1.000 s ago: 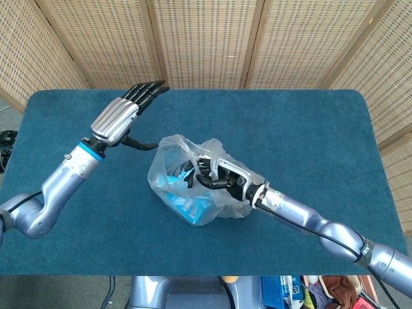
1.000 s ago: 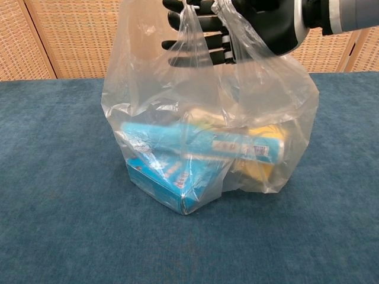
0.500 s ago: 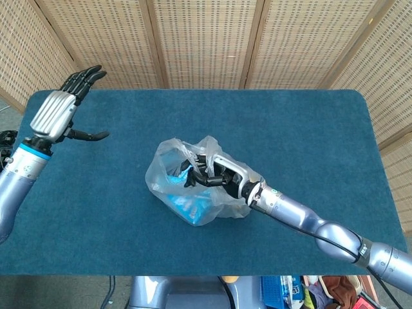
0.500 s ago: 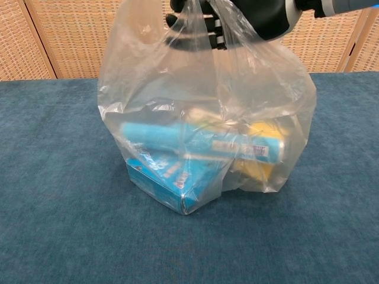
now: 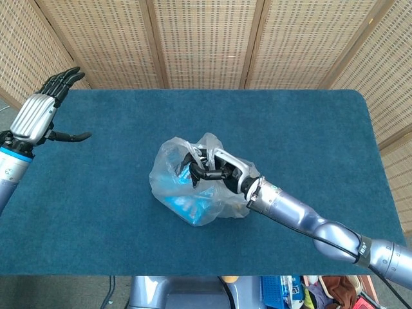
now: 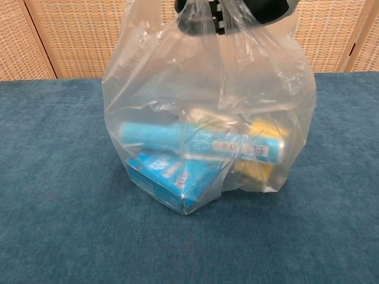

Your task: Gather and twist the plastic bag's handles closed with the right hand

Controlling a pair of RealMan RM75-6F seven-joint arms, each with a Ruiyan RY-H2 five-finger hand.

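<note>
Since a second ago the left hand has swung away from the bag to the far left edge of the table, and the right hand has drawn the bag's top upward, so that in the chest view it now sits almost out of frame; only its dark fingers show there, at the top edge, behind the film.

From the head view the whole layout is plain: the plastic bag stands near the middle of the blue cloth-covered table, the right arm reaching in from the lower right, its hand closed around the handles gathered at the bag's mouth; the left hand hovers well apart from the bag with fingers spread and thumb out, holding nothing.

The chest view gives what the head view cannot, namely the contents through the clear film: a blue box lies tilted at the bottom front; a light blue tube-like package lies across above it; a yellow item sits behind on the right, its form blurred by the plastic.

Woven screens stand behind the table; the bag's crinkled film hides how tightly the handles are wound.
</note>
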